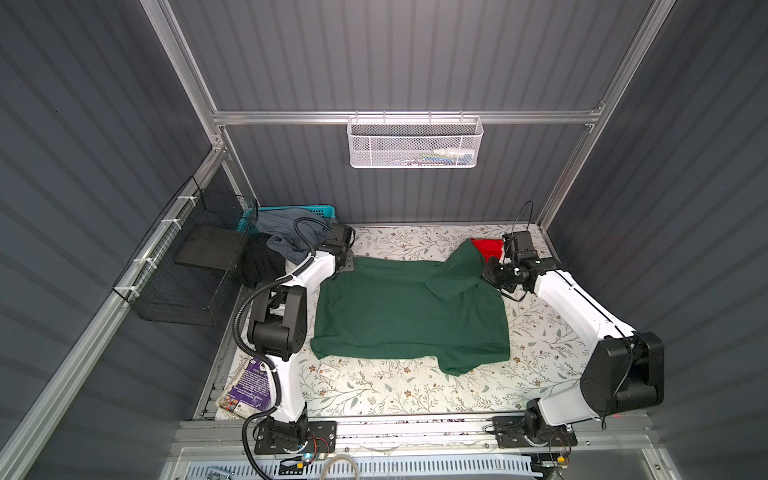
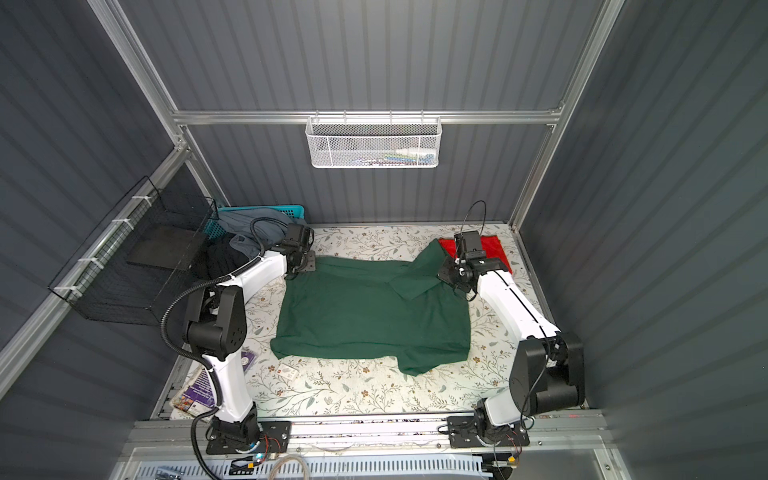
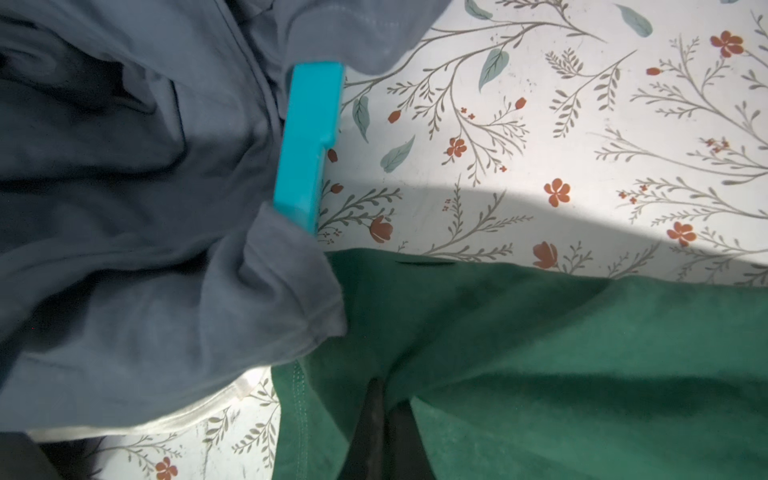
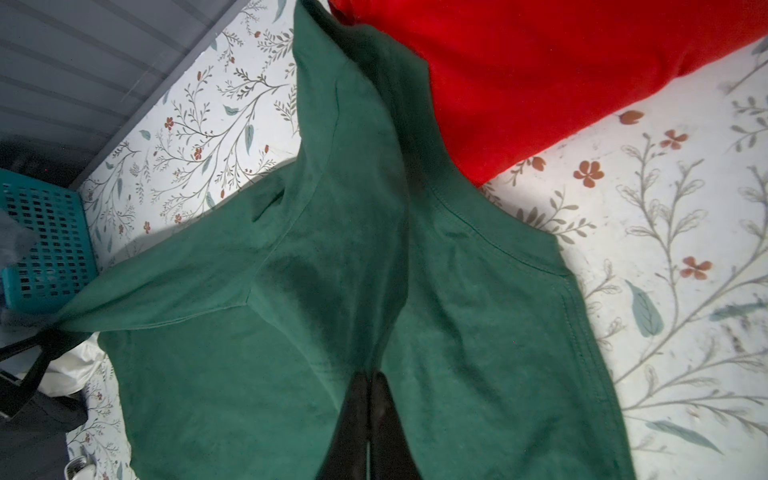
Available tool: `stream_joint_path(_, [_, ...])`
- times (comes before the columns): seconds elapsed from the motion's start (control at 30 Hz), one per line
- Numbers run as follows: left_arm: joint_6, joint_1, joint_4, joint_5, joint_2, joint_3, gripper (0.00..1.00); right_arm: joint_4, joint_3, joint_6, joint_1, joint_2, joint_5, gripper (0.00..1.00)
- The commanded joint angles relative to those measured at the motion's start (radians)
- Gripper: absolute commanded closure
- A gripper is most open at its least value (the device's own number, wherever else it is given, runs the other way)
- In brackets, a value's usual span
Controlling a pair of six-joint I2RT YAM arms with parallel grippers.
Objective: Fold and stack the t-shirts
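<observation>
Rail (image 1: 415, 428) at 6 o'clock. Green shirt (image 1: 411, 320) lies spread mid-table (image 1: 415, 395). Left gripper (image 3: 384, 386) pinches its 10 o'clock corner. Right gripper (image 4: 370, 374) is clamped on its raised 2 o'clock shoulder. Red shirt (image 1: 486, 248) lies at 1 o'clock, partly behind the green.

Both top views: high overhead, tilted down over the whole worktop (image 1: 415, 395), near-identical. Wrist views: close, low over cloth. Left wrist: green t-shirt (image 3: 540, 353), teal basket (image 3: 307, 145). Right wrist shares both, adds red t-shirt (image 4: 540, 62).
</observation>
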Motion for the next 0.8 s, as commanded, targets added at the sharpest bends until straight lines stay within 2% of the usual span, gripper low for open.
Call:
stream_joint_path(0.0, [0.024,0.006,-0.011,-0.017,-0.019,0.009,0.94,-0.041,0.023,0.005,0.005,-0.021,-0.003,1.00])
stream_joint_path(0.57, [0.019,0.006,-0.008,-0.009,-0.001,0.019,0.94,-0.033,-0.133,0.070,0.008,-0.044,-0.046,1.00])
stream_joint_path(0.77, [0.018,0.006,-0.013,-0.001,0.005,0.030,0.94,-0.053,-0.156,0.055,0.009,-0.049,-0.052,1.00])
